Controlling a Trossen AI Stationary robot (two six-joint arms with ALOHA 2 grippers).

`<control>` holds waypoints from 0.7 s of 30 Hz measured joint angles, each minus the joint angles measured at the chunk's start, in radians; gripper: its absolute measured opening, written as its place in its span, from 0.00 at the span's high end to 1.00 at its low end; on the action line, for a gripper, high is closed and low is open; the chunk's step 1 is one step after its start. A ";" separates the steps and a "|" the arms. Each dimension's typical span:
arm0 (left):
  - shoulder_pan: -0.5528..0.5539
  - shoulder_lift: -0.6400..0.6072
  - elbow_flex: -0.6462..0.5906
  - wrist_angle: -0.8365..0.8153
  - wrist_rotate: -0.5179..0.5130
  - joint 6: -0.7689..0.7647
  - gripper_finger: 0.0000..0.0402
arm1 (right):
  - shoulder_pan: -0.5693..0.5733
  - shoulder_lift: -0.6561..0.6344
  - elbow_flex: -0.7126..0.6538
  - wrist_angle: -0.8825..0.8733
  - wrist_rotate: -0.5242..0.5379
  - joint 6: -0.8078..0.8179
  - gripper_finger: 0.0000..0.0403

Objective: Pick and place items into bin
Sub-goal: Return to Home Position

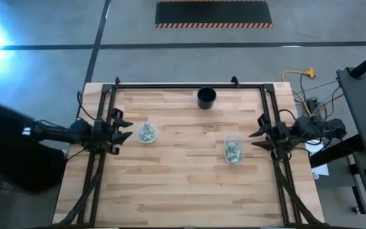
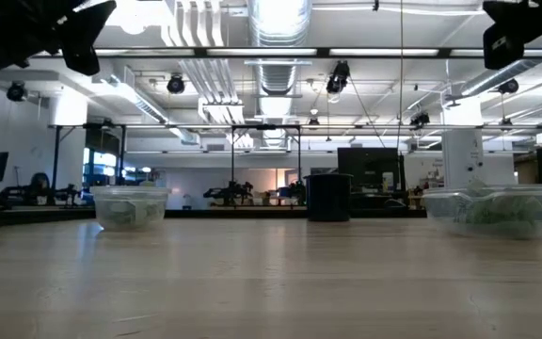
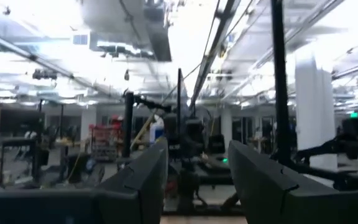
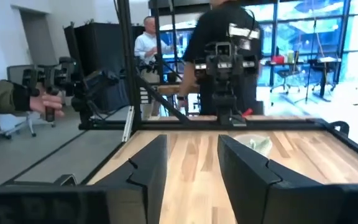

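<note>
Grey concrete floor (image 1: 43, 70), exposed ceiling ducts (image 2: 276, 21)

Table (image 1: 189, 184) – pale matt wood planks; tubs (image 2: 130, 192) – clear glossy plastic

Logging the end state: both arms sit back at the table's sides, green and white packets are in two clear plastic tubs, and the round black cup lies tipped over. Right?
Not quite: the low view shows the round black cup standing upright, not tipped over. The rest is right.
</note>
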 joint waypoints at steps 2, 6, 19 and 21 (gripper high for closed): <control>0.000 -0.020 -0.004 0.011 0.020 0.000 0.62 | -0.018 0.000 0.000 -0.005 -0.017 0.011 0.68; 0.000 -0.047 -0.005 0.000 0.042 0.003 0.62 | -0.080 0.000 0.043 -0.096 -0.043 0.025 0.69; 0.000 -0.045 -0.006 0.000 0.041 0.001 0.62 | -0.173 0.000 -0.055 0.044 -0.139 0.003 0.68; 0.000 -0.045 -0.006 0.002 0.041 0.001 0.62 | -0.173 0.000 -0.105 0.131 -0.108 0.005 0.68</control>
